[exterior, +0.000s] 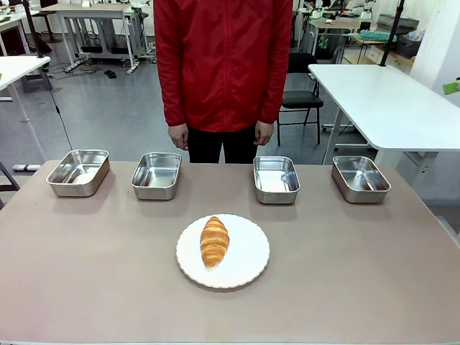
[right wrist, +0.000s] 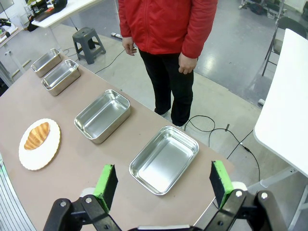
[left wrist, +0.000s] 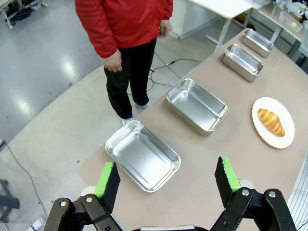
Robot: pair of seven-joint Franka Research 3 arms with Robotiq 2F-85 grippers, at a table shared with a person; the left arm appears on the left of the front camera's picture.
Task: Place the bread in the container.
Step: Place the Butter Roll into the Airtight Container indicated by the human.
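The croissant [exterior: 214, 241] lies on the white plate [exterior: 248, 260] at lower centre, below a row of four steel pans [exterior: 154, 191], while the left gripper [left wrist: 165, 166] and right gripper [right wrist: 162, 168] gape wide, empty.

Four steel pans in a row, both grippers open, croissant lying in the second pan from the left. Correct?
No. The croissant lies on the round white plate, not in the second steel pan; the front view shows it. The rest holds.
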